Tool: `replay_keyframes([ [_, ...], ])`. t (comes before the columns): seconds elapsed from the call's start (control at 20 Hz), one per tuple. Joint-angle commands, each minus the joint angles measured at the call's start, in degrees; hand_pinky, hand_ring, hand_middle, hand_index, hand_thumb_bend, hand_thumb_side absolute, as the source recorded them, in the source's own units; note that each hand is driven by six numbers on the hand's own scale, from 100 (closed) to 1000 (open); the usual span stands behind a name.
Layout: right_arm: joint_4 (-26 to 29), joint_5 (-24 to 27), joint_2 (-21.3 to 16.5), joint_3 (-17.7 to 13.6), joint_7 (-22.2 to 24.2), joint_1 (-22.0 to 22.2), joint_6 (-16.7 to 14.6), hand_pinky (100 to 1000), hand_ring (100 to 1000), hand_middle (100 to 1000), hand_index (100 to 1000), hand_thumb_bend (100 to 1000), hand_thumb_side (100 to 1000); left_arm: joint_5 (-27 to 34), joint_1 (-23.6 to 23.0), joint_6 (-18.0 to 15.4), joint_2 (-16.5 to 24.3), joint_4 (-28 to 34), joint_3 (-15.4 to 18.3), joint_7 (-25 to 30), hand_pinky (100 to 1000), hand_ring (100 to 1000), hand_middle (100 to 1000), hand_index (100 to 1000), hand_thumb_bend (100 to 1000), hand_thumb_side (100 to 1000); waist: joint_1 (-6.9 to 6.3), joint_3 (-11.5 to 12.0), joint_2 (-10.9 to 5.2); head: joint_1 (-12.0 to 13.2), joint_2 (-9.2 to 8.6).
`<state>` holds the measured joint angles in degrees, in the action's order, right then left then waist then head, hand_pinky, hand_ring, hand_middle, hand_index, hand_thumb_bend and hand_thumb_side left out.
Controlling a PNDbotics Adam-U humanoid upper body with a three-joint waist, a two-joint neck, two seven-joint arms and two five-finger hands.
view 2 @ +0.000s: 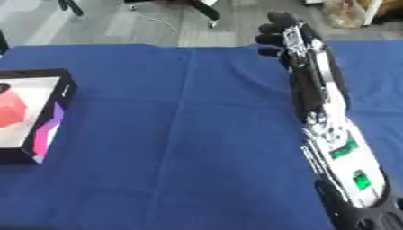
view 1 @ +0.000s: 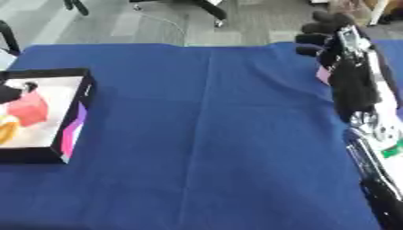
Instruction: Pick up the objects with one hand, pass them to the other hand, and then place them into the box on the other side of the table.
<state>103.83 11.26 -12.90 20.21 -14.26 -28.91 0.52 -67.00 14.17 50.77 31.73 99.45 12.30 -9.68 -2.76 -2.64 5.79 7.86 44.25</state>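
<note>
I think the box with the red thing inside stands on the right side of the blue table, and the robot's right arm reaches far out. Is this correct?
Not quite: the box with the red thing stands on the left side of the table, as the left eye view shows. The right arm does reach far out, its hand near the far edge.

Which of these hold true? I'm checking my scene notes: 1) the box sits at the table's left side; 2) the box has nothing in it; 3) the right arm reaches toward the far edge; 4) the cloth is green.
1) The box sits at the left of the table: true.
2) The box has nothing in it: false; a red object and something yellow lie inside.
3) The right hand reaches toward the far edge: true.
4) The cloth is green: false; it is blue.
</note>
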Motion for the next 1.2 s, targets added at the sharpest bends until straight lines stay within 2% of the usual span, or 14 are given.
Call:
replay_keyframes([
  [0.05,0.5,-1.2,-0.7,-0.9,0.3,-0.8,-0.5,730,721,650,788,100,760,9.8,1.0,-4.7,-0.4,9.7,-1.3,-11.9,592,707,734,854,1000,537,-0.50,0.0,-0.74,-0.8,-0.13],
  [0.2,-0.4,-7.3,-3.6,-3.1,3.0,-1.7,-1.0,741,730,656,801,100,687,21.7,2.4,-15.1,-3.4,14.5,-4.6,-21.0,572,682,713,842,1000,542,-0.11,0.0,-0.86,-3.6,-0.13],
  [0.35,-4.3,-16.7,-8.6,-6.0,7.3,-2.9,-0.9,755,750,675,817,100,649,28.6,3.6,-22.8,-7.2,15.1,-7.6,-25.6,558,669,702,835,1000,540,0.60,0.0,-1.05,-7.1,-0.13],
  [0.5,-12.3,-20.6,-13.1,-8.4,8.3,-4.1,0.2,762,773,708,830,100,696,31.8,3.6,-29.3,-12.9,14.4,-10.3,-27.0,534,638,682,826,1000,535,1.19,0.1,-1.13,-11.4,-0.13],
  [0.65,-21.2,-23.2,-16.5,-10.0,7.8,-6.4,-0.3,780,808,757,855,100,721,35.2,2.4,-34.5,-18.0,12.4,-12.8,-27.2,517,625,671,825,1000,533,1.35,0.6,-1.05,-15.2,-0.13],
  [0.8,-29.1,-27.2,-18.6,-11.3,7.4,-9.1,-2.0,819,867,809,886,100,694,38.7,1.3,-38.2,-20.4,10.9,-15.3,-26.9,502,607,653,822,1000,524,1.20,1.0,-0.94,-17.1,-0.13],
  [0.85,-31.7,-28.5,-19.0,-11.6,7.3,-10.0,-2.8,835,890,830,898,100,640,39.6,1.0,-38.9,-20.8,10.5,-16.1,-26.7,499,604,650,821,1000,518,1.12,1.1,-0.91,-17.5,-0.13],
  [0.95,-37.2,-31.8,-19.3,-12.1,7.7,-12.2,-4.5,867,930,862,916,100,612,40.7,1.0,-39.7,-21.5,9.6,-17.3,-26.1,496,600,646,819,1000,513,0.96,1.4,-0.91,-18.3,-0.13],
  [1.2,-49.3,-39.8,-18.3,-13.3,9.0,-16.7,-8.6,877,940,872,925,100,620,41.9,1.4,-40.8,-22.5,8.9,-19.0,-24.6,493,596,640,818,1000,510,0.68,2.2,-0.93,-19.9,-0.13],
])
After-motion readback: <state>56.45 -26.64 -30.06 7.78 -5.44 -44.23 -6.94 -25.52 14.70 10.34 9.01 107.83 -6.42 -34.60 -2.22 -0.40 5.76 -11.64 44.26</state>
